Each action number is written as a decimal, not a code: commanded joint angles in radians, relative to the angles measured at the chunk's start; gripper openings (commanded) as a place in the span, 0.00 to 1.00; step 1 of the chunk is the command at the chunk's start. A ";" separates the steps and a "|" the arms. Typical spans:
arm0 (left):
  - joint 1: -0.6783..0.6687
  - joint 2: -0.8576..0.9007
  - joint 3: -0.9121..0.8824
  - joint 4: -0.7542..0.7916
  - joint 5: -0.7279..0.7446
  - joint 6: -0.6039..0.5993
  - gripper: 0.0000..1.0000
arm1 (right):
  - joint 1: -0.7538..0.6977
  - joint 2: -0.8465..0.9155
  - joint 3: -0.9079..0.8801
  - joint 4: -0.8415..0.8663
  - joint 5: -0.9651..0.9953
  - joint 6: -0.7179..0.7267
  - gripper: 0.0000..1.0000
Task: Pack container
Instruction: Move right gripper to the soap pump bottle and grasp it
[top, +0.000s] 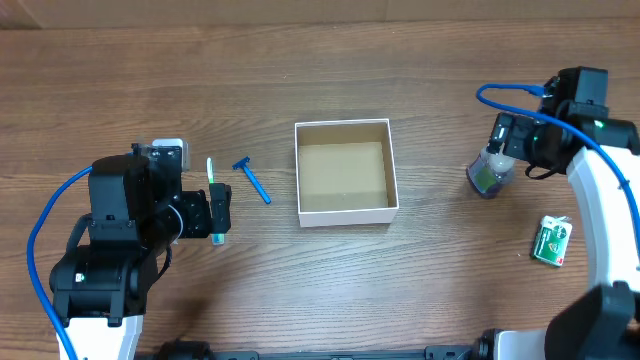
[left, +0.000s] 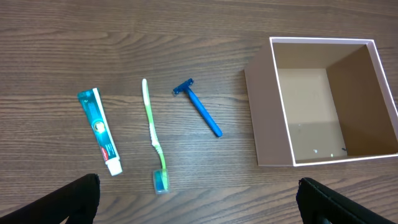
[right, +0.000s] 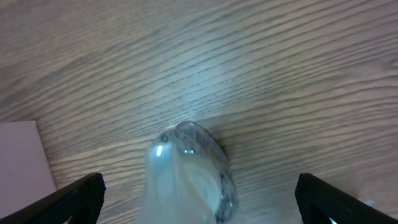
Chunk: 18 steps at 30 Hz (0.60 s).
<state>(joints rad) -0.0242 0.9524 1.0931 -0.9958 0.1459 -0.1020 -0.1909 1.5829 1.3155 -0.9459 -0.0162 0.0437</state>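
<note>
The container (top: 347, 213), a white-walled square box with a brown inside, sits open and empty mid-table; it also shows in the left wrist view (left: 283, 112). To its left lie a blue razor (top: 253, 181) (left: 200, 112), a green toothbrush (top: 210, 170) (left: 152, 134) and a teal toothpaste tube (left: 99, 129). My left gripper (top: 218, 212) (left: 199, 202) is open and empty above the toothbrush's head end. My right gripper (top: 505, 140) (right: 199, 199) is open, its fingers on either side of a clear bottle (top: 490, 172) (right: 189, 171) without touching it.
A green and white packet (top: 551, 241) lies at the right, near the right arm's white link. A blue cable loops above the right gripper. The table is bare wood around the box.
</note>
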 joint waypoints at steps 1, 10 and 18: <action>0.004 0.001 0.023 0.003 0.004 0.012 1.00 | -0.006 0.011 0.028 0.019 -0.016 -0.027 0.99; 0.004 0.001 0.023 0.006 0.003 0.012 1.00 | -0.006 0.012 0.027 -0.005 -0.055 -0.105 0.68; 0.004 0.001 0.023 0.006 0.000 0.012 1.00 | -0.006 0.012 0.027 -0.006 -0.055 -0.104 0.40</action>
<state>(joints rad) -0.0242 0.9524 1.0931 -0.9955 0.1455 -0.1017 -0.1909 1.6039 1.3155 -0.9577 -0.0681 -0.0563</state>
